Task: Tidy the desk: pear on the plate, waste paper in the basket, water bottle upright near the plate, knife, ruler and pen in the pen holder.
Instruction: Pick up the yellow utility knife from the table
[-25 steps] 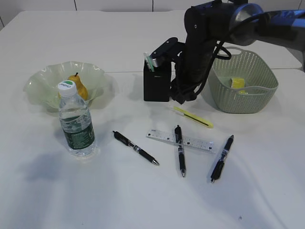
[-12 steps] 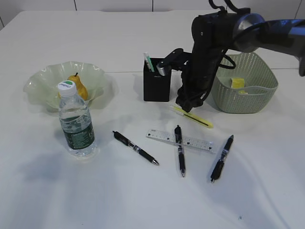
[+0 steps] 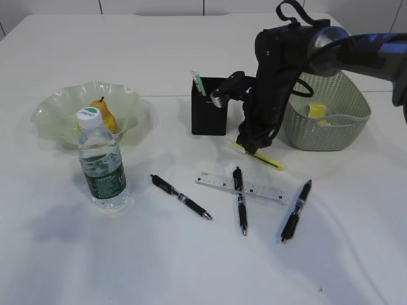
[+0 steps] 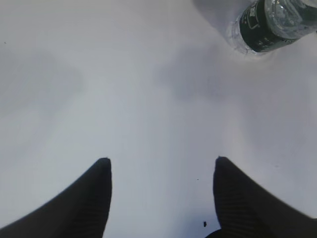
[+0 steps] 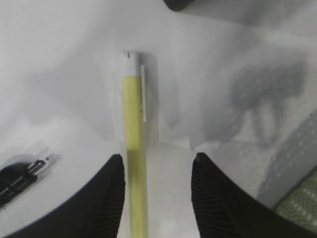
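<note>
Fingers (image 5: pixel 116 198) of the right gripper (image 5: pixel 157 163) stand apart, empty, straddling the yellow knife (image 5: pixel 132 148), its lower end cut off; left gripper (image 4: pixel 161 166) gapes over bare tabletop (image 4: pixel 124 89).

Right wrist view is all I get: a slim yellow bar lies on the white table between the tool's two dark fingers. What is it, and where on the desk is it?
Observer: The exterior view shows a slim yellow plastic utility knife with a whitish tip. It lies flat in front of the gap between the black square pen holder and the sage-green woven-pattern basket.
Operator: Is anything in the holder?
Observer: Yes, a green-and-white stick stands in it.
Operator: What else lies loose?
Observer: Three black pens and the flat transparent ruler lie on the table. One pen crosses the ruler.
</note>
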